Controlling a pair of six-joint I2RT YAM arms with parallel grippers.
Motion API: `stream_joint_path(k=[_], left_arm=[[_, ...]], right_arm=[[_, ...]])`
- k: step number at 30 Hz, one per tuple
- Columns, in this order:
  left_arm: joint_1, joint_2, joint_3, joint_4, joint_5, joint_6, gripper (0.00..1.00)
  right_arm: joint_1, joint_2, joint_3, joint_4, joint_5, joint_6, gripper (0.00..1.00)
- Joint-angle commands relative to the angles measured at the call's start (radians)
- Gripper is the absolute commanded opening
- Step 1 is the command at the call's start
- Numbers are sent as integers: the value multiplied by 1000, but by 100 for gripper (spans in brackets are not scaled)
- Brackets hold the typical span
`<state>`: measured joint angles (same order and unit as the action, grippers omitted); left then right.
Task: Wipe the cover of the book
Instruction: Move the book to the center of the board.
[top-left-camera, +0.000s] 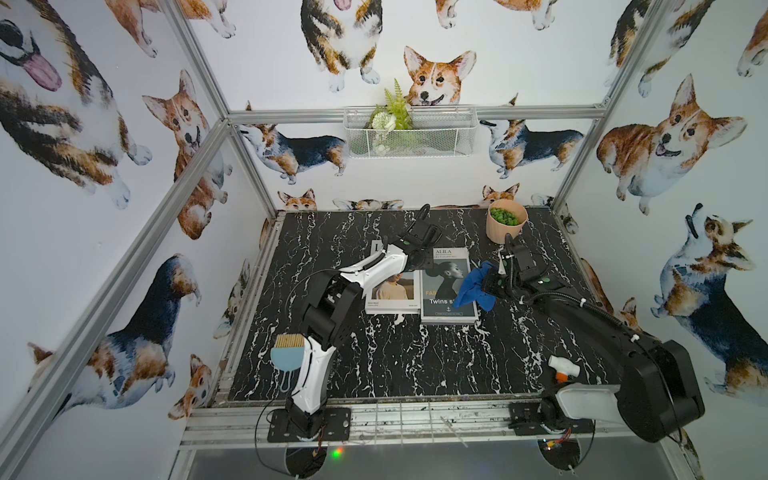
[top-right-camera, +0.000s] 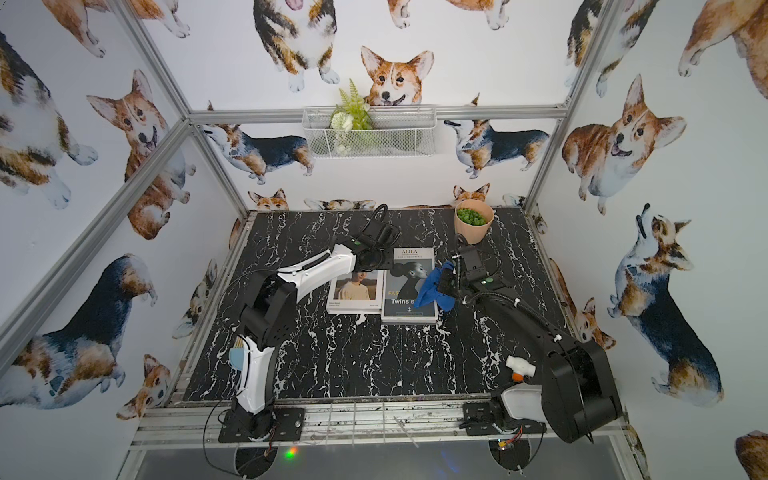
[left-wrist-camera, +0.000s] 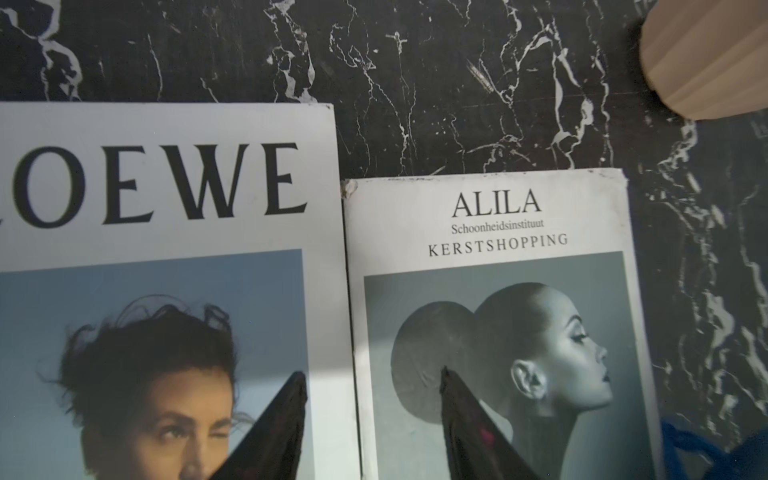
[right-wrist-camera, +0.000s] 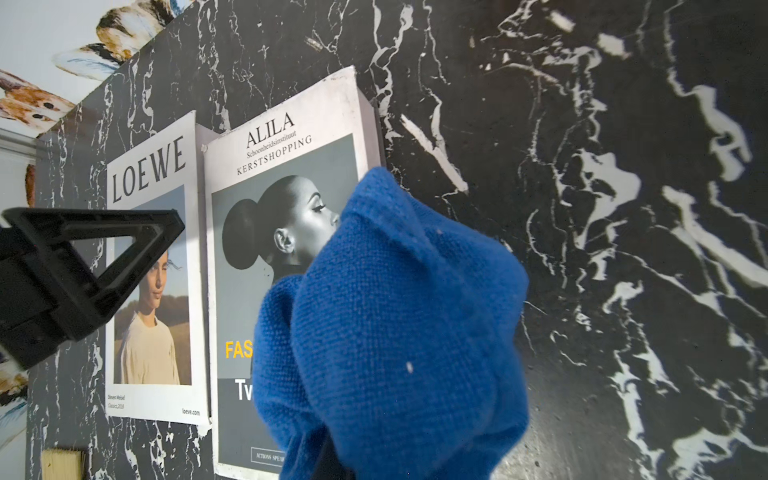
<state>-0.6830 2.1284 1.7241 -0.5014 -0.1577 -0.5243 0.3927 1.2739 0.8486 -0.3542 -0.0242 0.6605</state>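
Then | ALILA book (top-left-camera: 446, 293) lay flat on worktop (top-left-camera: 374, 365), just beside LOEWE book (top-left-camera: 392, 293) | right gripper (top-left-camera: 485, 285) clamped blue cloth (right-wrist-camera: 395, 311) over ALILA edge farthest from LOEWE book | left gripper (left-wrist-camera: 372, 374) fingers apart, above both books' adjoining edges.

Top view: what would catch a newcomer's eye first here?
The corgi wallpaper covers every wall. On the black marble table, the right gripper holds a blue cloth at the edge of the ALILA book, which lies beside a LOEWE book.
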Motion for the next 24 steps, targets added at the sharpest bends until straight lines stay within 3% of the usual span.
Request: stream_joint_path(k=[1, 17, 24], left_arm=[[-11, 43, 56, -127, -153, 57, 56], [-17, 175, 183, -232, -164, 98, 54], [24, 103, 50, -193, -162, 83, 52]], right_arm=[[1, -54, -27, -19, 27, 36, 0], [-2, -131, -38, -57, 52, -1, 0], [-2, -87, -9, -37, 34, -1, 0]])
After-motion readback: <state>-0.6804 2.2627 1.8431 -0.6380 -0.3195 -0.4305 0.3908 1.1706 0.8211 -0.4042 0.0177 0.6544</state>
